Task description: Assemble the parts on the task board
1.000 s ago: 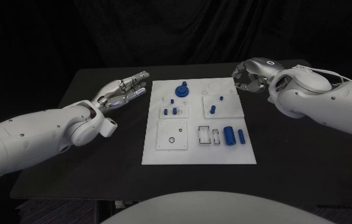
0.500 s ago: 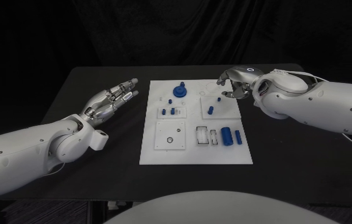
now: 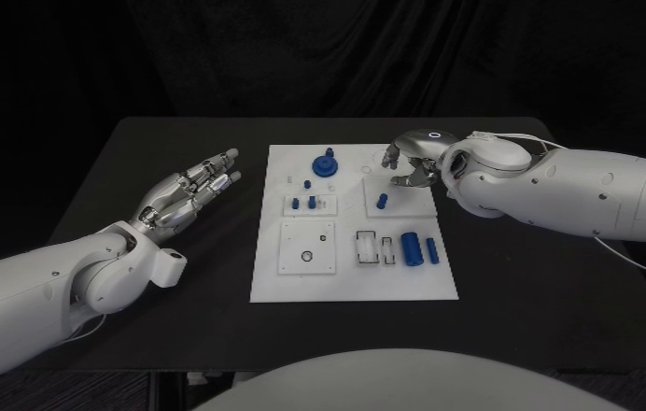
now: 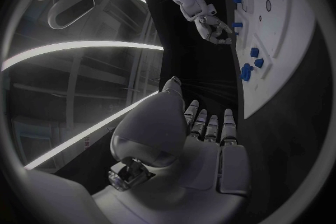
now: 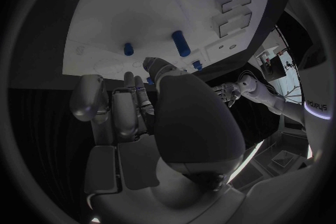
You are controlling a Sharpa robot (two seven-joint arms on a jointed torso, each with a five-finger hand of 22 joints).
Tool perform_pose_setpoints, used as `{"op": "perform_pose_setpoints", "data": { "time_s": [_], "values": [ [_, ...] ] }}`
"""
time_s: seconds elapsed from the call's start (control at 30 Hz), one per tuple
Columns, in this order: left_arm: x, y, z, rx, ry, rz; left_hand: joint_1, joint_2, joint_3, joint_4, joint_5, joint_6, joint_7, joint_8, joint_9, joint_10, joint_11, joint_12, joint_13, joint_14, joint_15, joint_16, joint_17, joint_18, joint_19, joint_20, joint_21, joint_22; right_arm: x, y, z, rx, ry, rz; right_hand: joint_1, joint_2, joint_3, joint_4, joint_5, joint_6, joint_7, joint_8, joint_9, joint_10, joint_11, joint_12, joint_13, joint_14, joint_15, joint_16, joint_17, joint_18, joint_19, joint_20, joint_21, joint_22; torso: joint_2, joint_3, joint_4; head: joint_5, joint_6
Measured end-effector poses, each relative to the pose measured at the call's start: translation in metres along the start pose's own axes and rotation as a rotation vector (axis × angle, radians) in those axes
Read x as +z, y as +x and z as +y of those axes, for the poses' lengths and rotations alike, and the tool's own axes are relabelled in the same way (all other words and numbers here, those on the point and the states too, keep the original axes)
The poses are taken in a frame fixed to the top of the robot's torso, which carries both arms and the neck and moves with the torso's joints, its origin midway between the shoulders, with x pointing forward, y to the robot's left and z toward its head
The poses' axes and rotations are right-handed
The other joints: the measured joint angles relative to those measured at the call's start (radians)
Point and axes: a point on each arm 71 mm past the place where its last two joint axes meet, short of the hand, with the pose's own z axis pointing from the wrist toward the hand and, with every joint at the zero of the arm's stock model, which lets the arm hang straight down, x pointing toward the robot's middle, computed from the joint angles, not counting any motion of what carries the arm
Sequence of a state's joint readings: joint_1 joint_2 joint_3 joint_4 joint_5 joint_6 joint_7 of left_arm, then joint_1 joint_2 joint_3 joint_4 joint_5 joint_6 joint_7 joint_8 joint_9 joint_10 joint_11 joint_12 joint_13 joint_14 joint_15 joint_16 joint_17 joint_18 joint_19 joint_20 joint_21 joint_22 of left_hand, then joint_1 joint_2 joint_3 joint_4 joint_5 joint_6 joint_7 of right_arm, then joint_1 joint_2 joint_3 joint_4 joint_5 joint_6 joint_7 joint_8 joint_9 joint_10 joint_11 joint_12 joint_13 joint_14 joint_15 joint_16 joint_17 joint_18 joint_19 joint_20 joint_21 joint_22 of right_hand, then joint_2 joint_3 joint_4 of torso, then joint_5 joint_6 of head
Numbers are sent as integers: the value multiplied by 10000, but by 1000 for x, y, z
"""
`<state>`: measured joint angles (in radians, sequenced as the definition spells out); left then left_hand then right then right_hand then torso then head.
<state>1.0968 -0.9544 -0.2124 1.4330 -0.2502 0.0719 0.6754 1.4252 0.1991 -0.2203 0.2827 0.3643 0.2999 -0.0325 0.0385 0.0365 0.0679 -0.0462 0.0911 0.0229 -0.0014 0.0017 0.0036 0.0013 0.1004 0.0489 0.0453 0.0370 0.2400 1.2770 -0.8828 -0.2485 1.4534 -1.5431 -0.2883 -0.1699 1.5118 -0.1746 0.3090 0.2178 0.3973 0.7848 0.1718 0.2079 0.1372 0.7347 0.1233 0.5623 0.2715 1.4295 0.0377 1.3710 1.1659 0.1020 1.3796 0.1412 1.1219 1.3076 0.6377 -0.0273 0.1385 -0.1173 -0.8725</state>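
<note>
Head view: white board [image 3: 353, 280] mid-table, holding blue parts: round knob [image 3: 325, 164], small pegs [image 3: 310, 204], cylinder [image 3: 411, 248]. Left hand [image 3: 189, 190] flat beside board, fingers straight, slightly apart, empty. Right hand [image 3: 411, 161] over board's far right corner, fingers curled, grasp unclear. Right wrist view: fingers [image 5: 129, 103] above pegs [image 5: 181, 43], holding nothing visible.

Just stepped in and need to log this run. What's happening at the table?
A two-armed robot is set to assemble small blue parts on the white task board. The right robot hand hovers over the board's far right part, near a short blue peg, holding nothing. The left robot hand hangs open over the black table, left of the board. A blue gear, a large blue cylinder and the other parts lie untouched.
</note>
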Motion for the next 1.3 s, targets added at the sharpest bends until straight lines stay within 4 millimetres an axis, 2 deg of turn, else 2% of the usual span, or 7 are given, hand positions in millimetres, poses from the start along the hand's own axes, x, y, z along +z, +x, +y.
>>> {"op": "perform_pose_setpoints", "data": {
  "time_s": [0.23,0.47,0.77,0.93,1.0,1.07,1.3],
  "values": [
    [1,1,1,-64,0,41,132,32,-31,-30,94,-267,-266,-21,-15,-35,34,-34,0,0,0,0,3,1,17,89,0,-56,1,7,-4,-95,261,257,-39,39,0,0,0,137,6,0,33,89,-19,0,-46,0,0,0,-19,0,0,0,0,0,-12,-18,-37,-8,0],
    [1,2,2,-113,-11,72,148,48,-43,-43,152,-371,-371,-21,-26,-41,110,-34,1,37,37,0,3,1,17,88,0,-61,3,11,-6,-158,441,392,-39,38,0,0,87,137,7,0,32,9,26,-58,-112,0,0,-47,-197,0,0,0,-253,-1,5,-6,-69,-10,0],
    [1,2,3,-143,-17,90,300,101,-83,-28,230,-478,-552,-21,-36,-55,192,-71,-9,26,155,0,3,-1,71,214,0,-75,6,13,-7,-209,507,447,-39,38,15,-80,130,512,-148,18,170,-246,67,156,-77,-94,50,-155,-364,-2,-129,19,-505,-1,7,-6,-82,-19,0],
    [0,2,3,-158,-24,99,359,152,-35,-75,356,-515,-587,-21,-36,-20,281,-71,-8,18,165,0,-2,-1,70,284,0,-82,7,16,-7,-219,510,488,-105,104,28,-196,130,1066,-247,353,464,23,-84,718,164,-127,17,-155,-324,-2,-129,18,-462,-2,-17,-36,-81,-16,0],
    [0,1,3,-166,-26,106,358,152,-25,-85,358,-515,-588,-21,-36,-31,290,-71,-8,12,170,0,-4,-2,71,285,0,-87,7,17,-7,-220,510,509,-122,121,1,-222,130,1101,-282,432,542,23,-84,819,197,-90,-20,-155,-295,-1,-124,13,-404,-1,-24,-49,-76,-33,0],
    [0,2,3,-174,-27,115,396,190,3,-113,398,-515,-588,-21,-36,3,323,-71,-8,30,248,0,-4,158,107,321,0,-87,8,18,-7,-219,506,526,-157,155,1,-222,130,1170,-281,496,614,81,-142,935,242,-84,-25,-114,-266,-2,-72,-38,-347,-1,-29,-59,-70,-44,0],
    [1,3,4,-226,-28,180,525,242,86,-196,496,-514,-587,-21,-36,36,356,-71,-8,0,289,0,-3,158,129,413,0,-86,9,20,-7,-216,496,521,-76,323,-4,-334,129,1351,-314,801,866,266,-319,1322,400,-13,-168,-66,-180,-2,22,-132,-178,-2,-46,-90,-55,-49,0]
  ]
}}
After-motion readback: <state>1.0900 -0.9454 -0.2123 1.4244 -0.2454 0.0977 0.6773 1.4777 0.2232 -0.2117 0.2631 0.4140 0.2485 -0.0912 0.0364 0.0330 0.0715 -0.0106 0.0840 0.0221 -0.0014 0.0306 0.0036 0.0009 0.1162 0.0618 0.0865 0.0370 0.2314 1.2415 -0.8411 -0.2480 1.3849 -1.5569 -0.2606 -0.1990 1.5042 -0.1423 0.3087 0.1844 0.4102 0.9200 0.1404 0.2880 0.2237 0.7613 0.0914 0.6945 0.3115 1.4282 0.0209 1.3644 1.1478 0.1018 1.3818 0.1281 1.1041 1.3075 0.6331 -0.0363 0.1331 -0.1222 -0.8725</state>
